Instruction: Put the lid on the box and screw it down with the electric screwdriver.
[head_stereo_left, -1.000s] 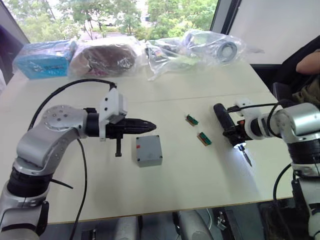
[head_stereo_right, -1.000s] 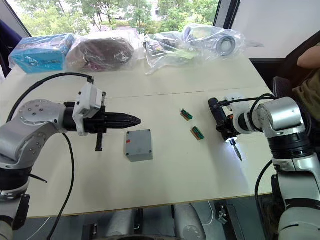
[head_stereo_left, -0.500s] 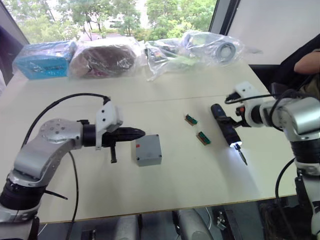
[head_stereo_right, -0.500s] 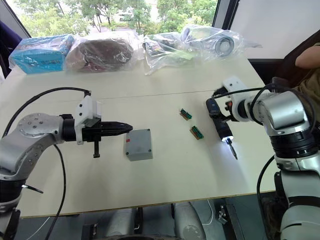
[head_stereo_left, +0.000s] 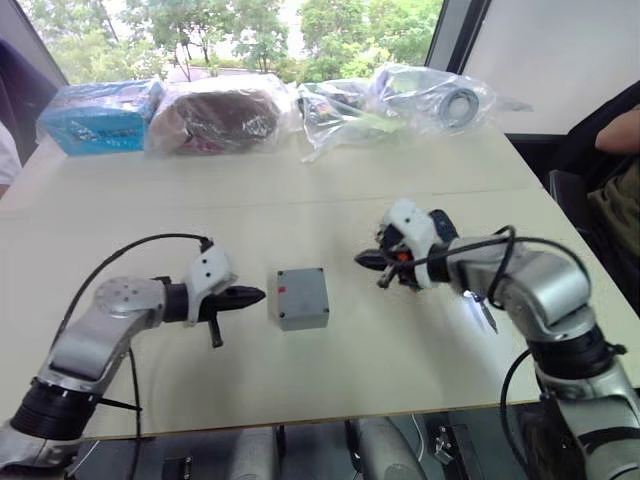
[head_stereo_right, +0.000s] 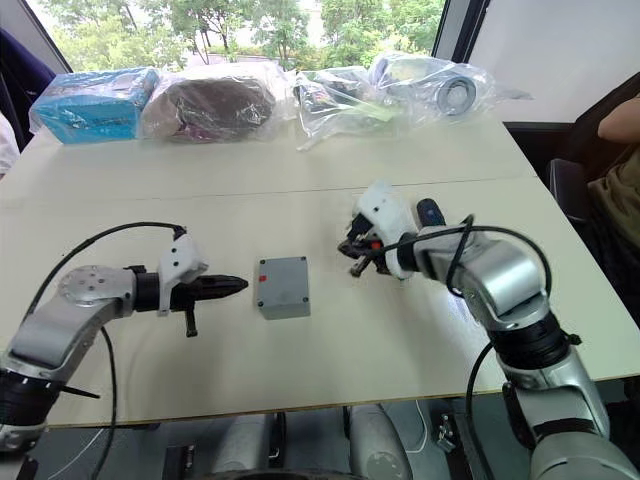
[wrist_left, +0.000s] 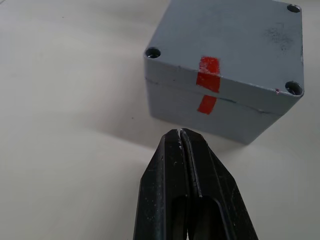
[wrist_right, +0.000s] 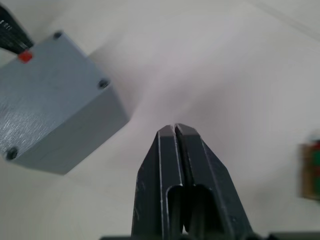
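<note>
since a second ago the right gripper, pinched shut and empty, has left the screwdriver glowing on the table and swung to the box's three o'clock, the left gripper, likewise closed on nothing, at nine o'clock, lid already seated.

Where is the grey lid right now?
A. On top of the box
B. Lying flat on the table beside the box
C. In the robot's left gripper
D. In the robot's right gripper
A. The lid sits on the box, a seam line between them, the red marks lined up; both grippers are shut and empty.
</note>
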